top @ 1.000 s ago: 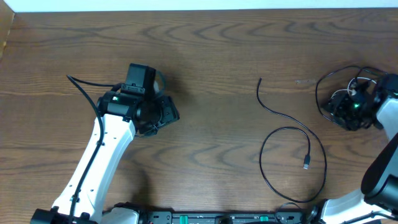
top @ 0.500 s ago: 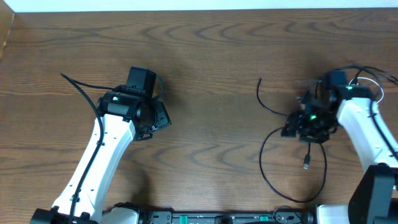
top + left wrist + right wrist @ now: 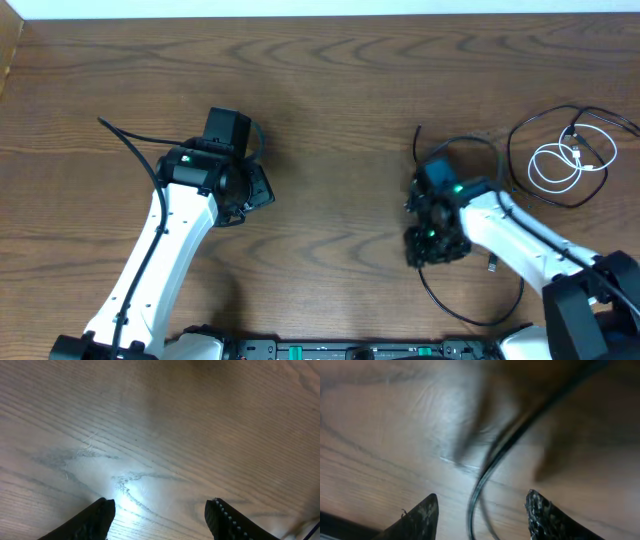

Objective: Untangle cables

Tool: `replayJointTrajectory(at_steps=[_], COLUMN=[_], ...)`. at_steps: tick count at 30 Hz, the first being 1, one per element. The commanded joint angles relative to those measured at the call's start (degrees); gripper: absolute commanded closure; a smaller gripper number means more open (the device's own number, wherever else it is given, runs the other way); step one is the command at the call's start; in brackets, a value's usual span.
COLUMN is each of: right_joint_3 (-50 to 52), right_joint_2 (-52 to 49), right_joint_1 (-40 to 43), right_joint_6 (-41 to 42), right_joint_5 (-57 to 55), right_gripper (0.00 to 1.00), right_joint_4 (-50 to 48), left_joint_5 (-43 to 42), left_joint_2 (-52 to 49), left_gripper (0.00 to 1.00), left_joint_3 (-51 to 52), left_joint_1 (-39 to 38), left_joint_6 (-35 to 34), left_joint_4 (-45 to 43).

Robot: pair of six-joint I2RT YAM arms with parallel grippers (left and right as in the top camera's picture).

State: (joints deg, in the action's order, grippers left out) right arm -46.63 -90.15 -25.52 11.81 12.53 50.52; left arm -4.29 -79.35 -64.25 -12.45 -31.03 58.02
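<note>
A long black cable (image 3: 416,143) lies looped on the wood at centre right. My right gripper (image 3: 428,245) is over that loop. In the right wrist view its fingers (image 3: 482,497) are open, and a strand of the black cable (image 3: 520,425) runs between them, not gripped. A white cable (image 3: 557,165) lies coiled at the far right, with another black cable (image 3: 512,150) looped around it. My left gripper (image 3: 258,190) is at centre left, far from the cables. In the left wrist view it (image 3: 160,502) is open and empty over bare wood.
A thin black cord (image 3: 125,132) runs from the left arm out to the left. The table's back edge (image 3: 320,14) runs along the top of the overhead view.
My right arm has swung left from the cable pile at the far right to the black loop, uncovering the white coil. The left arm has barely moved.
</note>
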Motion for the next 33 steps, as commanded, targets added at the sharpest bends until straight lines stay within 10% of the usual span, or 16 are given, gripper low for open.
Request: replayJointTrajectory(at_steps=[1, 14, 18, 33], right_joint_3=[1.3, 5.1, 4.9, -32.4], right_joint_2=[0.1, 0.1, 0.2, 0.7], right_joint_1=[-3.3, -10.7, -11.2, -2.7], right_joint_6=[4.5, 19.1, 19.9, 7.6], right_joint_5=[-0.4, -4.9, -4.9, -4.9], right_gripper=[0.49, 0.69, 0.99, 0.99], right_joint_4=[-0.5, -2.6, -4.0, -7.3], left_joint_5=[0.9, 0.9, 0.9, 0.9], left_joint_2=[0.3, 0.3, 0.3, 0.3], left_gripper=[0.37, 0.37, 0.37, 0.37], left_joint_3=[0.6, 0.6, 0.6, 0.6], left_joint_1=[0.1, 0.1, 0.1, 0.1], left_joint_6=[1.0, 1.0, 1.0, 1.0], left_joint_4=[0.2, 0.2, 0.2, 0.2])
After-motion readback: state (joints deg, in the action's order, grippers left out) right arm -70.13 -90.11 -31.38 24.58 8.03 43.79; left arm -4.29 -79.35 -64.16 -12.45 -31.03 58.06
